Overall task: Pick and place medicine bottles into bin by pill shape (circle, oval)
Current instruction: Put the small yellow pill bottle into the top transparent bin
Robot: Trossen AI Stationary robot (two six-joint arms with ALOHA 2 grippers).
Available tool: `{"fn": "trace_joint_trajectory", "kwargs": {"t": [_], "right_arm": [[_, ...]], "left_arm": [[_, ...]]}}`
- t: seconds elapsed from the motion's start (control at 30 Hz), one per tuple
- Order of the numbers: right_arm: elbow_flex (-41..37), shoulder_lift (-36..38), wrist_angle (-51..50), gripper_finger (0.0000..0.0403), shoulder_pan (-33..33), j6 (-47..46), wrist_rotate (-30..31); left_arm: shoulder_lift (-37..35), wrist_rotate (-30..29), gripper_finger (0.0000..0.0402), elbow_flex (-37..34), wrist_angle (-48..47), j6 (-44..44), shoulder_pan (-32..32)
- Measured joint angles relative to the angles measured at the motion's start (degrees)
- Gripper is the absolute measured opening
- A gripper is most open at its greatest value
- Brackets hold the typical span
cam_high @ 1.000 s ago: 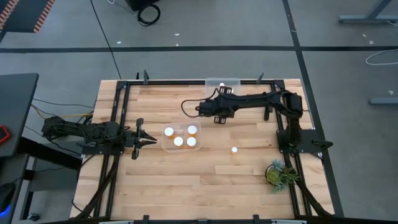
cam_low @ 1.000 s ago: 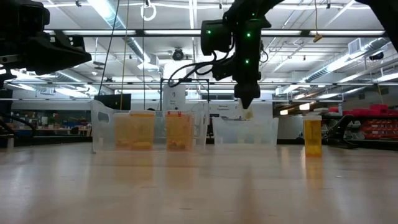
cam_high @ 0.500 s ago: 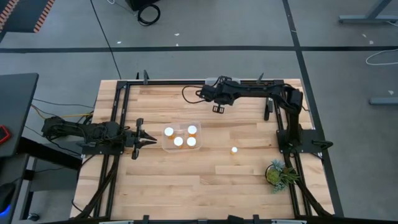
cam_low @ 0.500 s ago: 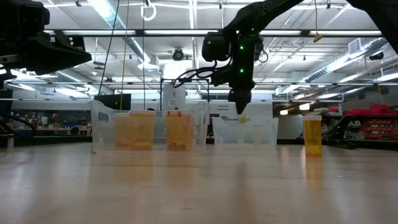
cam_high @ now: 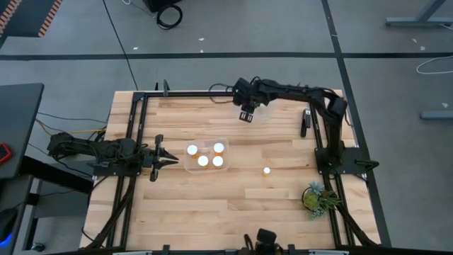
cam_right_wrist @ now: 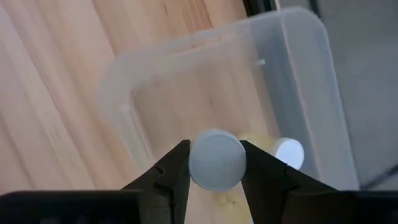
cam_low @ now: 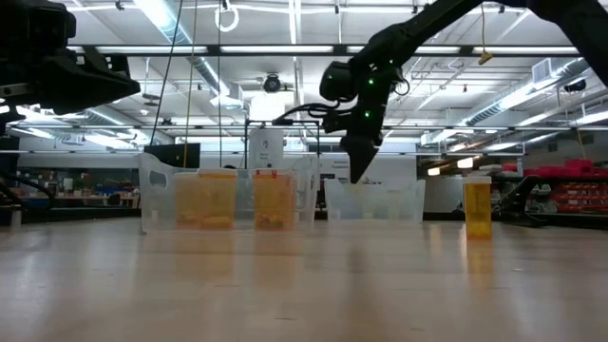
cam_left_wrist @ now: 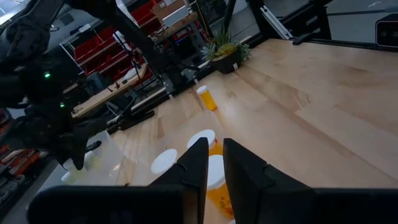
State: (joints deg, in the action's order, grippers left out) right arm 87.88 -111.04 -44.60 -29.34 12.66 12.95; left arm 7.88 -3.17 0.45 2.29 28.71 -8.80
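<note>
My right gripper (cam_high: pixel 245 115) hangs over the clear far bin (cam_right_wrist: pixel 292 62) at the table's far edge, shut on a medicine bottle whose white cap (cam_right_wrist: pixel 214 163) faces the wrist camera. Another white-capped bottle (cam_right_wrist: pixel 289 152) lies inside that bin. A second clear bin (cam_high: pixel 188 167) in the middle of the table holds several bottles (cam_high: pixel 203 161). One bottle (cam_high: pixel 267 171) stands alone on the wood to its right. My left gripper (cam_high: pixel 166 161) waits slightly open, level, just left of the middle bin. My right gripper pinches the bottle at its cap, one finger on each side of the cap's rim (cam_right_wrist: pixel 194 163). The fingers come from above, slanting down toward the far edge. The bottle is lifted clear, above the far bin's floor, cap up.
A small green plant (cam_high: pixel 316 197) stands at the near right by the right arm's base. A black frame (cam_high: pixel 139 106) runs around the tabletop. In the low view the two bins (cam_low: pixel 228 199) (cam_low: pixel 375 199) and the lone bottle (cam_low: pixel 478 209) stand in a row.
My right gripper has carried the bottle a short way toward the far edge and now hangs over the far bin. It has turned and tipped at the wrist on the way and has stayed shut on the bottle.
</note>
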Motion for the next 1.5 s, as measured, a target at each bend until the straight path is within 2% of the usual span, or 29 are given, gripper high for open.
{"fn": "trace_joint_trajectory", "kwargs": {"t": [0.3, 0.57, 1.5], "right_arm": [[-1.8, 0.0, 3.9, 0.0133, -5.6, 1.3, -14.6], [-4.2, 0.0, 7.7, 0.0133, -5.2, 3.2, -19.0], [-4.2, 0.0, 7.6, 0.0133, -5.0, 3.1, -17.7]], "left_arm": [[0.0, 0.0, 0.0054, 0.0, 0.0, 0.0, 0.0], [0.0, 0.0, 0.0061, 0.0, 0.0, 0.0, 0.0], [0.0, 0.0, 0.0051, 0.0, 0.0, 0.0, 0.0]]}}
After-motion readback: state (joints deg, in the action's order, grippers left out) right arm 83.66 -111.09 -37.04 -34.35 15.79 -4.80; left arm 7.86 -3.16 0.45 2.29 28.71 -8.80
